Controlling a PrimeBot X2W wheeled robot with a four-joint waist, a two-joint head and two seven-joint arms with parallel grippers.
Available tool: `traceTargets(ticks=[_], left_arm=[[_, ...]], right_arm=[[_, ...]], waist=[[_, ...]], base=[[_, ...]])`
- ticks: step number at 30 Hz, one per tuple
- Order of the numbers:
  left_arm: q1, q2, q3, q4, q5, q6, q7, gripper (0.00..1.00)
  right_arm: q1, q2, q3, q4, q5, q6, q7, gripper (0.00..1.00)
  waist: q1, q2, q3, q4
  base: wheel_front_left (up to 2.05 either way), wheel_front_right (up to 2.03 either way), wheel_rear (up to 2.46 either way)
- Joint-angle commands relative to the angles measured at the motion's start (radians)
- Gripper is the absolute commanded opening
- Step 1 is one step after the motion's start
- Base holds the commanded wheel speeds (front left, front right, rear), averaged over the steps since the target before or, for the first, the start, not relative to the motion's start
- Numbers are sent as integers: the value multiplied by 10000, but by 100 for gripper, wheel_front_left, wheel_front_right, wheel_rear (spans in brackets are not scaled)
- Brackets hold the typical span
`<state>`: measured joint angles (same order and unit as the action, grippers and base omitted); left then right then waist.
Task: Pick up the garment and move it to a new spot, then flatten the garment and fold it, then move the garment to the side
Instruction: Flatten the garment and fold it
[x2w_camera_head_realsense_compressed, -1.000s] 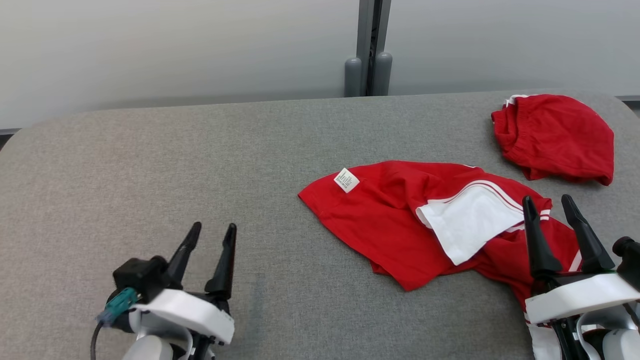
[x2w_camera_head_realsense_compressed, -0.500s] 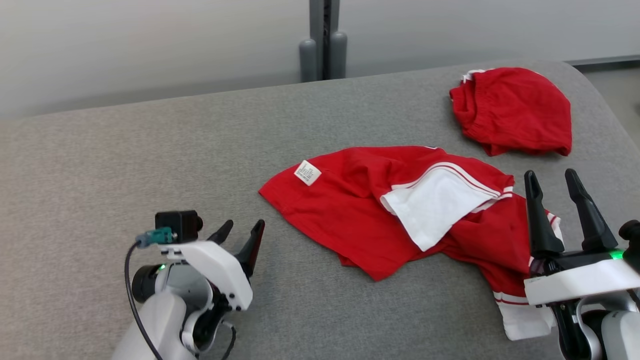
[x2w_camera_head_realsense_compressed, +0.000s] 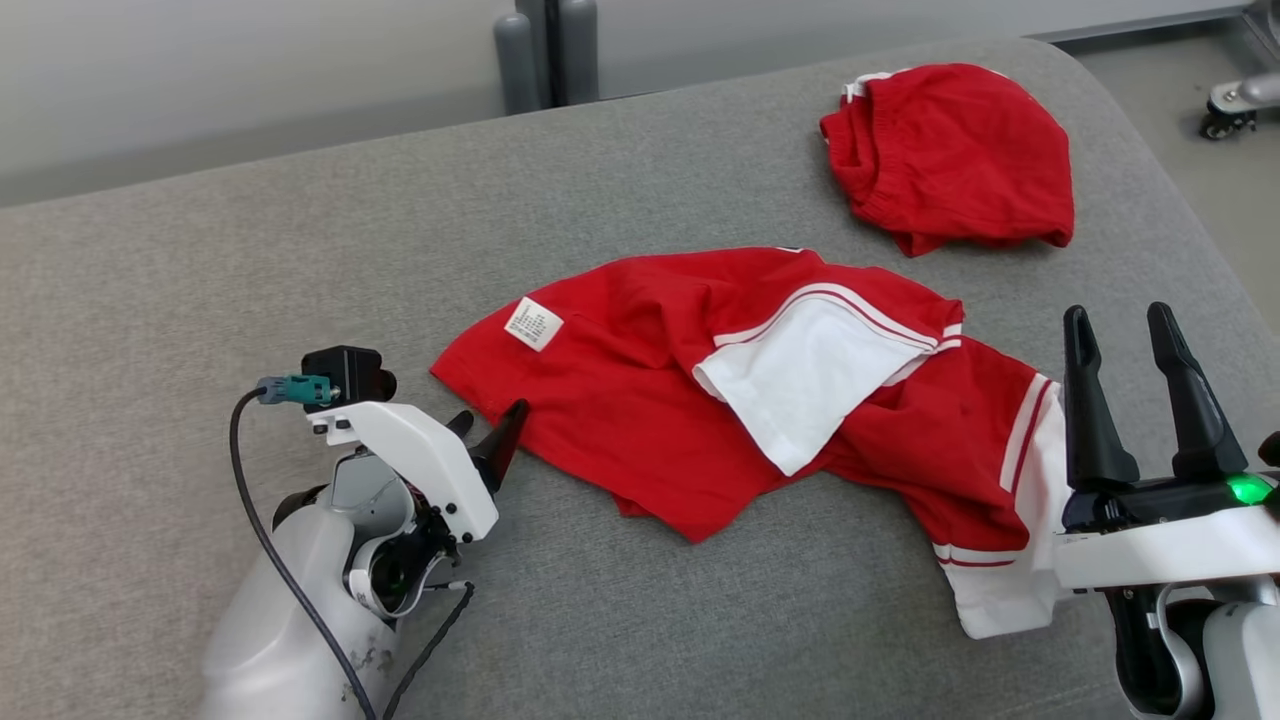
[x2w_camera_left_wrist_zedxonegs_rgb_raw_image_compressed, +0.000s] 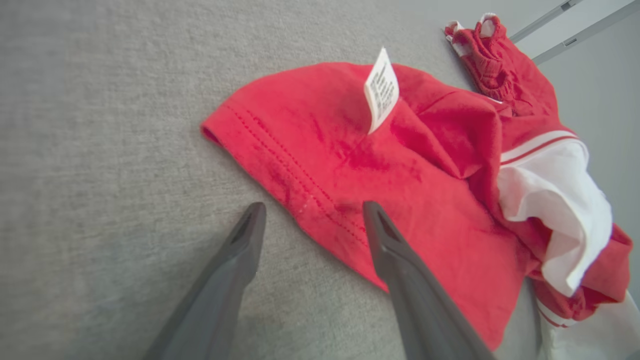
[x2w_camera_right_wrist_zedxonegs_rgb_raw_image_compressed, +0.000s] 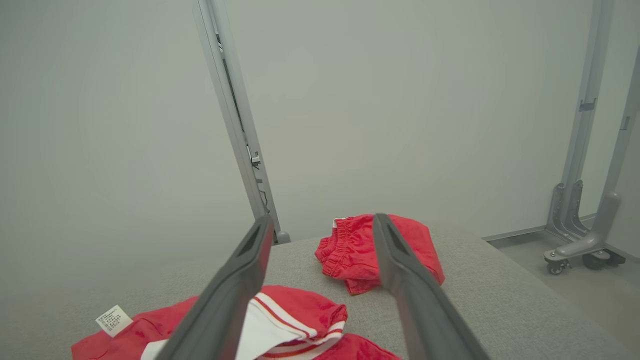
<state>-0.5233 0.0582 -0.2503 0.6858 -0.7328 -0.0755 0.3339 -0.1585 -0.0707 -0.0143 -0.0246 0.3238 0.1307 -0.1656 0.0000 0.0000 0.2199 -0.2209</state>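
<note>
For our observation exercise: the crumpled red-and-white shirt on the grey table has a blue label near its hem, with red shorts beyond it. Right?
No: the label is white, not blue; the left wrist view shows it. The shirt, table and red shorts are as stated.

The left gripper (x2w_camera_left_wrist_zedxonegs_rgb_raw_image_compressed: 314, 206), jaws apart, spans the red shirt (x2w_camera_left_wrist_zedxonegs_rgb_raw_image_compressed: 400, 170) hem on the grey table (x2w_camera_left_wrist_zedxonegs_rgb_raw_image_compressed: 100, 125), white label (x2w_camera_left_wrist_zedxonegs_rgb_raw_image_compressed: 381, 90) upright.
</note>
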Motion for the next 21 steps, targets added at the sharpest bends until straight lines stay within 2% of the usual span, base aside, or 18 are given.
traceTargets(ticks=[1,9,10,11,12,13,14,21], left_arm=[[-217,58,20,81,-72,-43,-18,100],[-854,-18,6,1158,-514,-132,-162,100],[-930,-15,-9,1255,-544,-151,-244,92],[-984,-17,-34,1346,-582,-174,-306,72],[-1033,-24,-67,1444,-596,-202,-357,47],[-1091,-31,-116,1533,-602,-218,-414,33],[-1159,-39,-148,1607,-632,-227,-474,0],[-1264,-50,-571,1582,-818,-465,-925,0]], right_arm=[[-98,-21,26,-4,9,4,-87,100],[-149,52,64,144,29,4,-220,100],[-151,56,54,156,14,4,-231,100],[-157,61,46,173,-12,4,-232,100],[-168,67,51,184,-33,4,-221,100],[-185,72,67,193,-45,4,-206,100],[-192,73,65,202,-58,4,-197,100],[-111,69,-35,223,-116,4,-136,100]], waist=[[0,0,83,-109],[0,0,188,-245],[0,0,189,-239],[0,0,187,-227],[0,0,182,-213],[0,0,178,-197],[0,0,173,-175],[0,0,-40,251]], base=[[0,0,0],[0,0,0],[0,0,0],[0,0,0],[0,0,0],[0,0,0],[0,0,0],[0,0,0]])
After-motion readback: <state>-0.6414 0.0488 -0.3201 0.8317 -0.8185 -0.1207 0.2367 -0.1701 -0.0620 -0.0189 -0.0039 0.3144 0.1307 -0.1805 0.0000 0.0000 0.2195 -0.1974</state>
